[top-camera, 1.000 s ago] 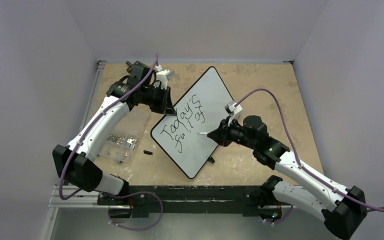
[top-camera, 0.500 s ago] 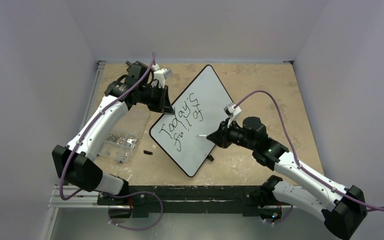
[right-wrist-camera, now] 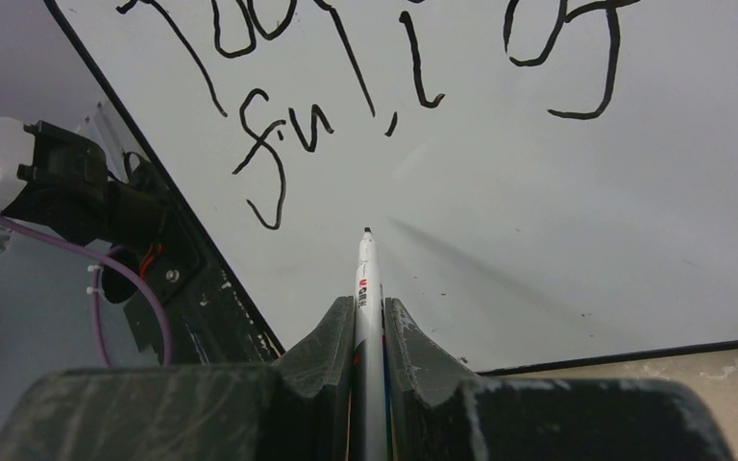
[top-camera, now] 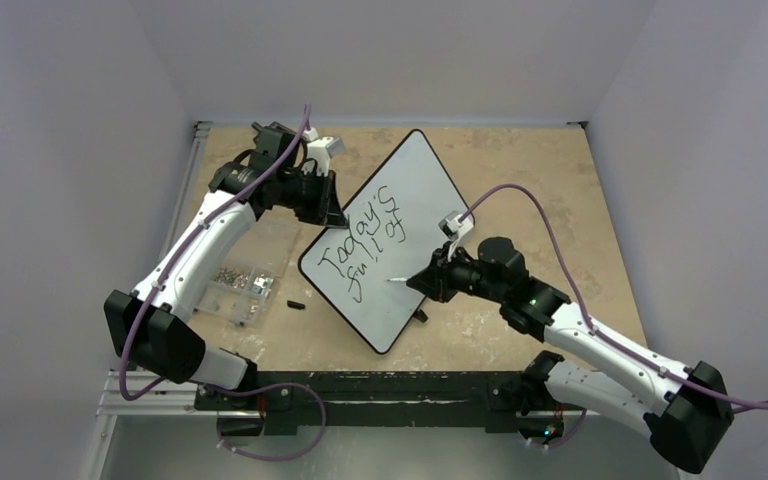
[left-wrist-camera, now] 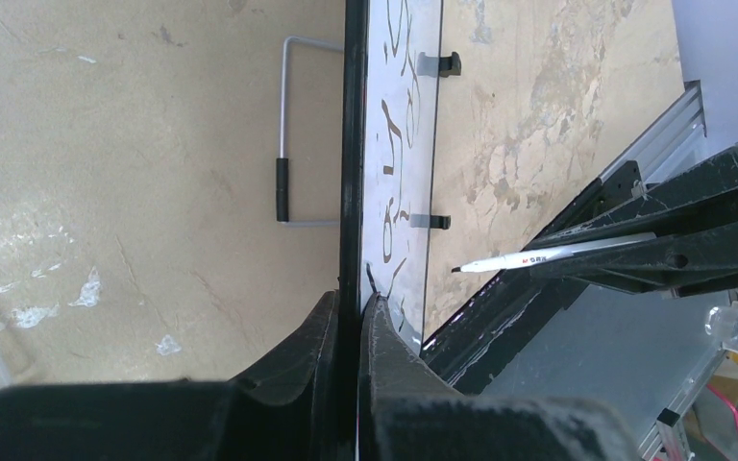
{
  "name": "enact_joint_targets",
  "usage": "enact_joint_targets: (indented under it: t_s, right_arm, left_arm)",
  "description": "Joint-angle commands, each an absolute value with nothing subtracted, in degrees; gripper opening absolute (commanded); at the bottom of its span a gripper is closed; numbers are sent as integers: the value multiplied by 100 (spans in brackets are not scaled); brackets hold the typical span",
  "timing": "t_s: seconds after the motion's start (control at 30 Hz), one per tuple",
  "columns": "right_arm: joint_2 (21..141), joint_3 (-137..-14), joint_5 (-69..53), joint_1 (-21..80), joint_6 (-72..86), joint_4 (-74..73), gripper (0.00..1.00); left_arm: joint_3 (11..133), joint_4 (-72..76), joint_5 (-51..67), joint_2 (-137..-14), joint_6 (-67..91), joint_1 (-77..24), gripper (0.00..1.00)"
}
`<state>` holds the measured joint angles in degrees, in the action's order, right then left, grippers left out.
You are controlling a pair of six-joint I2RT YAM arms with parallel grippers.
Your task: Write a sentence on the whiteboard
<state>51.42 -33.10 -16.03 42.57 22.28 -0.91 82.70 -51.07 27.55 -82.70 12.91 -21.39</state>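
Note:
The whiteboard (top-camera: 410, 200) lies slanted on the table with its black rim showing. The sentence (top-camera: 365, 245) reads "Today's" with "full of" below it; part of it shows in the right wrist view (right-wrist-camera: 279, 144). My left gripper (top-camera: 332, 212) is shut on the whiteboard's left rim (left-wrist-camera: 351, 192), one finger on each face. My right gripper (top-camera: 430, 280) is shut on a white marker (right-wrist-camera: 366, 288). The marker's tip (top-camera: 392, 280) hovers just off the board, below the second line. The marker also shows in the left wrist view (left-wrist-camera: 538, 256).
A clear plastic box of screws (top-camera: 245, 280) sits left of the board. A small black cap (top-camera: 295, 303) lies between the box and the board. A wire stand (left-wrist-camera: 293, 134) shows behind the board. The black frame rail (top-camera: 360, 385) runs along the near edge.
My left gripper pulled the board slightly left and up. My right gripper moved left and down with the marker, its tip now lower on the board. No new stroke shows.

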Motion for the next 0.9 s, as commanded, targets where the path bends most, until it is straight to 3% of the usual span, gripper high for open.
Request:
enact_joint_targets:
  t_s: [0.0, 0.87]
  right_arm:
    - [5159, -3279, -1637, 4361, 2254, 242, 0]
    - [5093, -3115, -1564, 4697, 2150, 428, 0]
  left_arm:
    - [8321, -4983, 1492, -8158, 1066, -1959, 0]
    - [8330, -5001, 1521, -8207, 1072, -1959, 0]
